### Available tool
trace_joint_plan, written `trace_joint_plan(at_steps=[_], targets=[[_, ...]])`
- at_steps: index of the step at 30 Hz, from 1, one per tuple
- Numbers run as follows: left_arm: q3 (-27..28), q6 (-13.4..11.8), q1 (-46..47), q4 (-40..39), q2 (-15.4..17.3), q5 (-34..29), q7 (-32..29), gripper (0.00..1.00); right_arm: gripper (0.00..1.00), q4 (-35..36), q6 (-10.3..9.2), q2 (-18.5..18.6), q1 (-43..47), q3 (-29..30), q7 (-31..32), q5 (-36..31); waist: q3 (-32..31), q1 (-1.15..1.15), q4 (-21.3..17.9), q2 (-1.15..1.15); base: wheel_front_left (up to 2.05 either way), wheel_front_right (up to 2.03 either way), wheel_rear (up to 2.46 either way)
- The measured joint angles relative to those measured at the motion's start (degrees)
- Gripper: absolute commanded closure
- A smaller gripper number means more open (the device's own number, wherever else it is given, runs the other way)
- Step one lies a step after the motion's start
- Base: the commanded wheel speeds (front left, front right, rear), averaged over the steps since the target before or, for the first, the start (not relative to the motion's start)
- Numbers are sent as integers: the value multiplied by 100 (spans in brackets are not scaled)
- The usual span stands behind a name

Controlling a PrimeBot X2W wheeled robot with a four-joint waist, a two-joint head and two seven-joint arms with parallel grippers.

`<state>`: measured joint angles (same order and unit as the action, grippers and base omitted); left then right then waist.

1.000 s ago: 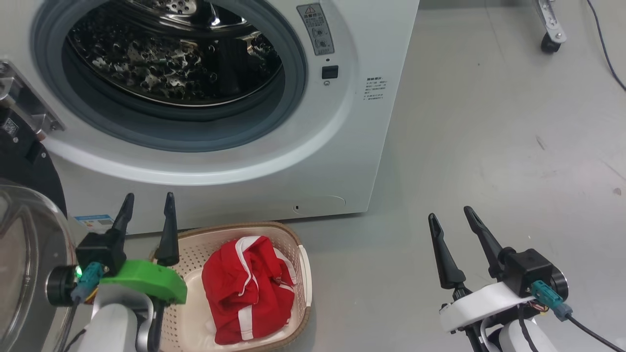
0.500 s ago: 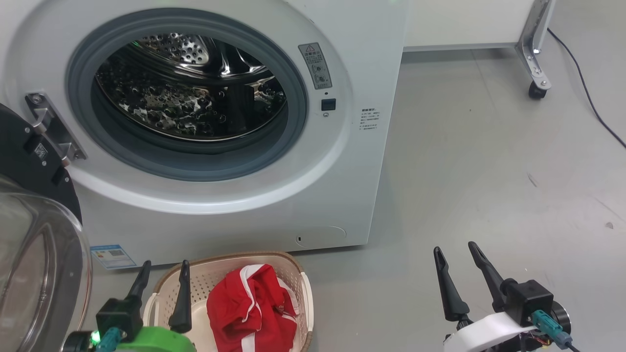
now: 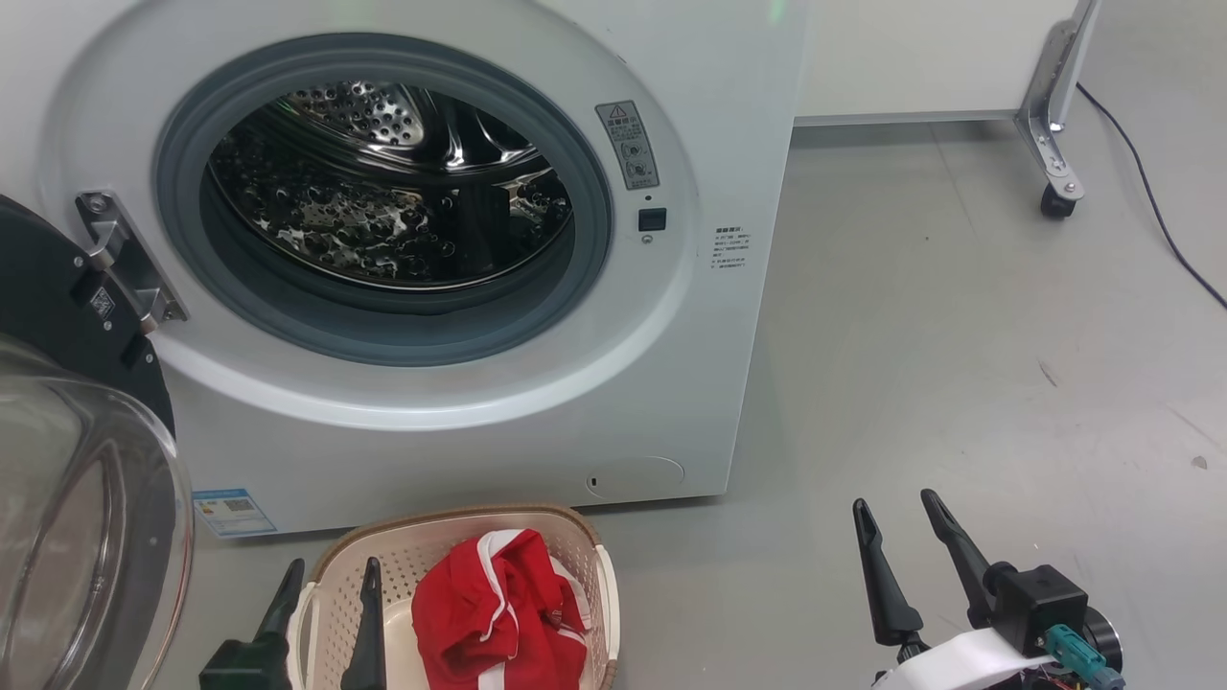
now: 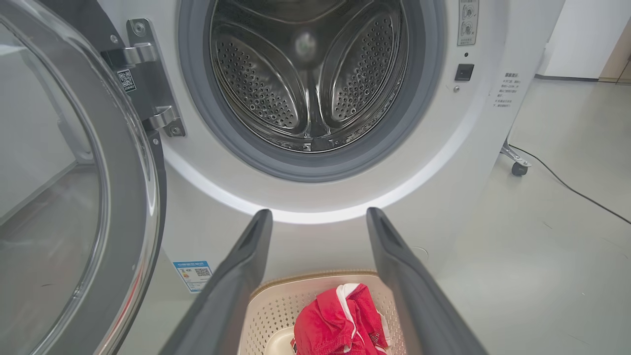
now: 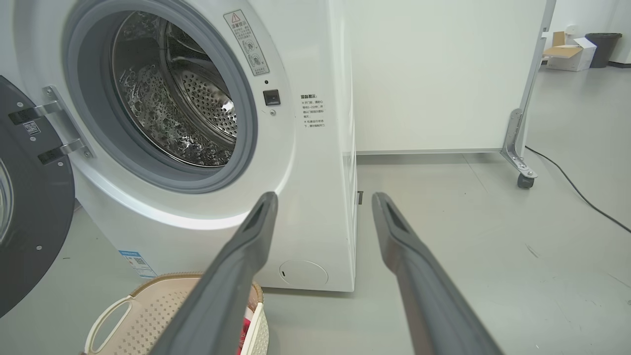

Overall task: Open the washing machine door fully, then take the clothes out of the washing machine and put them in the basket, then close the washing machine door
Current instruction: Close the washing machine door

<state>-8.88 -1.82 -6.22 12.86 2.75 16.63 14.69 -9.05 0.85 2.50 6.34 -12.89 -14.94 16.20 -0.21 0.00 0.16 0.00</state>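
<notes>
Washing machine [image 3: 479, 422] door [image 3: 53, 307] hangs wide open on its left hinge. Basket [image 3: 451, 516] on the floor just in front, red clothes [image 3: 498, 613] inside it. Left gripper [image 3: 334, 567] over the basket, right gripper [image 3: 894, 500] over bare floor, fingers spread on both.

A grey floor [image 3: 959, 383] stretches to the right. A white panel [image 3: 911, 57] stands at the back on a metal leg [image 3: 1054, 125] with a black caster [image 3: 1054, 203]. A black cable [image 3: 1162, 244] runs along the floor beside it. Far off sit a cardboard box [image 5: 562, 54] and a dark bin [image 5: 599, 49].
</notes>
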Motion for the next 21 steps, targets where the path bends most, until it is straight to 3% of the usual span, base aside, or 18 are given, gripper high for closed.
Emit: trace_joint_plan(at_steps=[21], targets=[[-147,-149,-242,-428,1,-59,-53,0,0,38,-43,-2,60,-22,0,-1,-34,0,28,0,0,0,0]])
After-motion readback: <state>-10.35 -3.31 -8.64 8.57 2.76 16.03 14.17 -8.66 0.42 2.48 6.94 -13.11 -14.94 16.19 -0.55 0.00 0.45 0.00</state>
